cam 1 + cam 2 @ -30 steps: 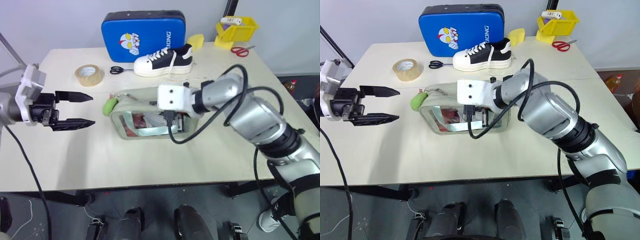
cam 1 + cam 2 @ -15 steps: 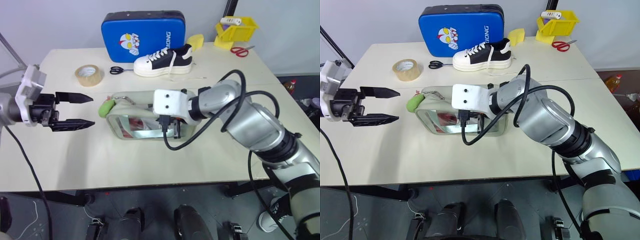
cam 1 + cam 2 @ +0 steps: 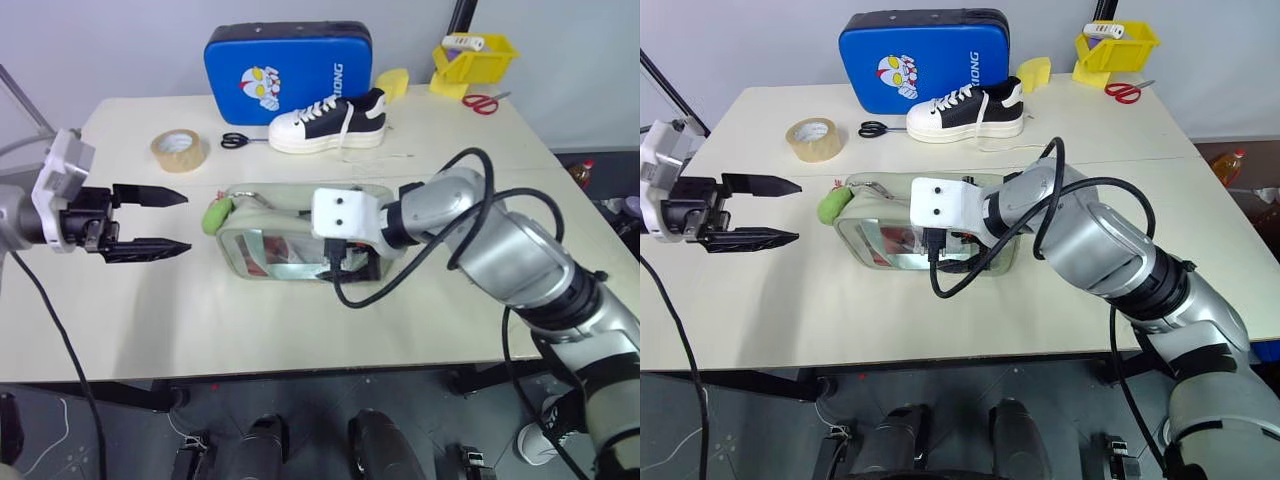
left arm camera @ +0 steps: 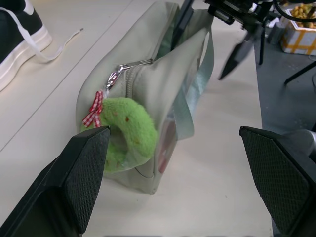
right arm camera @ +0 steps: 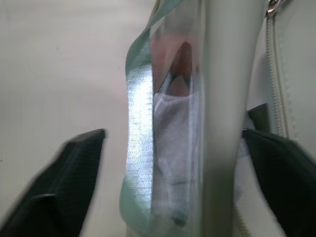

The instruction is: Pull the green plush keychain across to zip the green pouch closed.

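The green pouch point(image 3: 262, 243) lies mid-table with its clear window facing the front edge. The green plush keychain point(image 3: 217, 213) hangs at its left end, fastened to the zipper pull by a small red bow point(image 4: 92, 108). The zipper is open along the top of the pouch point(image 4: 163, 79). My left gripper point(image 3: 186, 221) is open and level, its fingertips a short way left of the keychain point(image 4: 126, 131). My right gripper point(image 5: 173, 133) is open over the pouch's right half. One finger point(image 4: 181, 22) sits in the opening and the other finger point(image 4: 236, 55) is outside the front wall.
At the back stand a blue padded case point(image 3: 288, 70), a black-and-white sneaker point(image 3: 328, 120), a tape roll point(image 3: 179, 149) and black scissors point(image 3: 236, 140). A yellow bin point(image 3: 473, 62), red scissors point(image 3: 484, 101) and a yellow sponge point(image 3: 392, 82) sit back right.
My right wrist has tipped further down over the pouch, and the pouch has shifted slightly under it. The left gripper has stayed where it was, open.
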{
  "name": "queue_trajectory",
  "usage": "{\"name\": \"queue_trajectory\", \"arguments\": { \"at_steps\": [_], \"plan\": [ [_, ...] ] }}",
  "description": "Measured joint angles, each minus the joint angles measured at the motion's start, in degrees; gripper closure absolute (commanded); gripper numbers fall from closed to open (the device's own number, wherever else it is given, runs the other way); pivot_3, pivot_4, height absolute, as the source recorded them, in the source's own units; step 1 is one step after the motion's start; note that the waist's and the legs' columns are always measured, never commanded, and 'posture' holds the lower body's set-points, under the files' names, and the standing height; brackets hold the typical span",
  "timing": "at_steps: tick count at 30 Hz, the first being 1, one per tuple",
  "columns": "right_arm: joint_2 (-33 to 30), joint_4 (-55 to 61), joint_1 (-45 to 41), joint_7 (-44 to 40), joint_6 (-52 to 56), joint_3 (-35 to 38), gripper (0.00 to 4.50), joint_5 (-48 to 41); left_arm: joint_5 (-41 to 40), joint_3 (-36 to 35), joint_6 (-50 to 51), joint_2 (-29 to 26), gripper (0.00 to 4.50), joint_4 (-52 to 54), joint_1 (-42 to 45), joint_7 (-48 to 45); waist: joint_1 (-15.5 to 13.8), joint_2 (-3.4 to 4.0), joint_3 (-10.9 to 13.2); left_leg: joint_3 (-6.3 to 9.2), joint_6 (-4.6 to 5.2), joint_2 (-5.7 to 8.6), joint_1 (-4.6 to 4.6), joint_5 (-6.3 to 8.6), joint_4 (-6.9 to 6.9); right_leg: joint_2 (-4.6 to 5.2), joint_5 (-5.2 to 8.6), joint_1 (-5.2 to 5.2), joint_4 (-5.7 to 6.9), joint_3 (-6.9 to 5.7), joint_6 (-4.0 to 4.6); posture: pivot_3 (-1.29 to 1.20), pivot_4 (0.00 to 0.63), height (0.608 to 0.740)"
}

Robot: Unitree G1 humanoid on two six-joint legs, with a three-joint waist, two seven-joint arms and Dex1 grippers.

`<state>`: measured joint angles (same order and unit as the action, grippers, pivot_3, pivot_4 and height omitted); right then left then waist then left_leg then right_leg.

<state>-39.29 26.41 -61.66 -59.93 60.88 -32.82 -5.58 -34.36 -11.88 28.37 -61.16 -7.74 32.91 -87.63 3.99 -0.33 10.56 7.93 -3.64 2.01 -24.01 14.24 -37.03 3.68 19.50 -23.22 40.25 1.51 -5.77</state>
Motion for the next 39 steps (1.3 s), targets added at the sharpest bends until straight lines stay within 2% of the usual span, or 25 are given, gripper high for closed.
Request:
{"name": "queue_trajectory", "arguments": {
  "at_steps": [16,25,28,30,32,38,39],
  "plan": [
    [-0.1,-6.6,-2.7,-2.4,1.2,18.2,0.02,-13.8,0.2,1.9,-0.3,0.7,0.0,-1.7,3.5,-0.6,0.0,0.0,0.0,-0.01,0.0,0.01,0.0,0.0,0.0,0.0,0.0,0.02,0.0,-0.02,0.0,0.0,0.15,0.74],
    [-10.8,-6.4,9.8,-3.8,-10.1,22.0,0.02,-13.6,1.2,2.5,-1.4,2.3,0.0,-3.0,5.8,-0.7,-0.1,-0.01,0.0,-0.17,0.01,0.04,0.0,0.0,-0.04,0.0,0.0,0.1,-0.02,-0.07,0.0,0.0,0.15,0.74],
    [-11.8,-6.5,13.4,-3.4,-14.2,22.1,0.02,-12.5,1.4,3.5,-1.5,3.1,0.0,-3.4,6.3,-0.9,0.2,-0.01,0.0,-0.21,0.01,0.01,0.04,0.0,-0.02,-0.05,0.0,0.09,0.0,-0.05,0.0,0.0,0.15,0.74],
    [-11.7,-7.1,14.9,-3.1,-17.0,21.1,0.51,-10.9,1.5,4.2,-1.6,3.5,0.0,-3.6,6.7,-1.0,0.1,-0.01,0.0,-0.21,0.01,0.01,0.04,0.0,-0.03,-0.05,0.0,0.08,0.03,-0.04,0.0,0.0,0.15,0.74],
    [-11.1,-8.4,15.8,-2.3,-19.1,20.2,1.29,-9.7,1.8,4.5,-1.6,4.0,0.0,-4.0,7.6,-1.1,0.0,-0.01,0.0,-0.21,0.01,0.01,0.03,0.0,-0.06,-0.04,0.0,0.1,0.03,-0.05,0.0,0.0,0.15,0.74],
    [-8.9,-11.0,15.8,-1.1,-21.4,19.9,4.44,-8.1,3.9,7.1,-3.2,6.4,0.0,-7.4,11.0,-1.3,-0.1,-0.01,0.0,-0.2,0.0,0.03,0.04,-0.01,-0.08,-0.03,0.0,0.12,0.03,-0.05,0.0,0.0,0.15,0.74],
    [-8.8,-11.1,15.8,-1.1,-21.7,19.8,4.48,-8.1,4.5,7.6,-3.7,6.6,0.0,-8.4,11.4,-1.3,-0.1,-0.01,0.0,-0.19,0.0,0.03,0.04,-0.01,-0.08,-0.03,0.0,0.12,0.03,-0.05,0.0,0.0,0.15,0.74]
  ]
}}
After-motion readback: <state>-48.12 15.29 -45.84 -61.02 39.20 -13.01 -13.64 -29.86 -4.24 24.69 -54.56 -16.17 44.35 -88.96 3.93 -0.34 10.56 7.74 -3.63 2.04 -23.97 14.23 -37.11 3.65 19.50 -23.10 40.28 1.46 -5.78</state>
